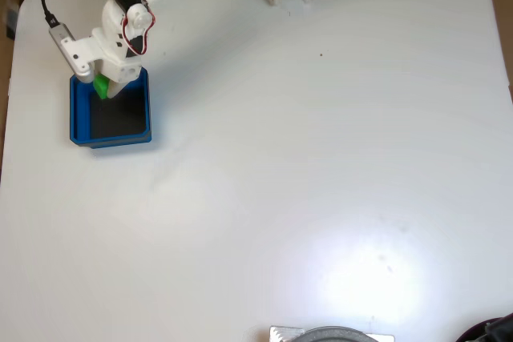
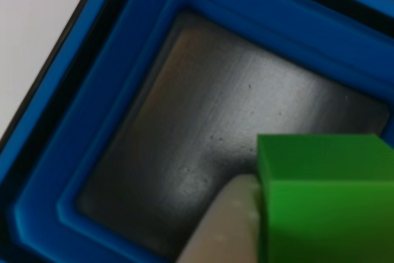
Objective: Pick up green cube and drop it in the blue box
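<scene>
Green cube (image 1: 101, 86) bright green, plain faces, at jaws. Blue box (image 1: 77, 118) under jaws: bright blue walls, dark grey-black floor with pale sheen in other view (image 2: 74, 121). Arm (image 1: 120, 30) above jaws white, black cable, red-white wires. Desk (image 1: 321, 166) plain white, glare patch far from jaws.

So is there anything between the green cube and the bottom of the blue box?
No. In the other view the green cube, beside a pale finger, hangs over the blue box's bare dark floor.
</scene>
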{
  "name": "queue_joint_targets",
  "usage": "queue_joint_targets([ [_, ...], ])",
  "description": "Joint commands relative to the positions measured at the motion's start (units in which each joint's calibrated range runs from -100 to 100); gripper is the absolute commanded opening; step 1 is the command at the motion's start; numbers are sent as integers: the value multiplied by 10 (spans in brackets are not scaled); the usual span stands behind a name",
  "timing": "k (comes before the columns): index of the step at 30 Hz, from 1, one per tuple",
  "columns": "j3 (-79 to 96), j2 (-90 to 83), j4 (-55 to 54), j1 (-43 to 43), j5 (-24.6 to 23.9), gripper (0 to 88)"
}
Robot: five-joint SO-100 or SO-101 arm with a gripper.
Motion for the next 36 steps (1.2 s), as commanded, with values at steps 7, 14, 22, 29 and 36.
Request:
queue_joint_targets([
  [7, -39, -6, -12, 1, -2, 61],
  [14, -39, -6, -12, 1, -5, 68],
  [22, -39, -6, -12, 1, -5, 70],
  [29, -39, -6, -12, 1, -6, 141],
  [36, -39, -6, -12, 1, -6, 192],
])
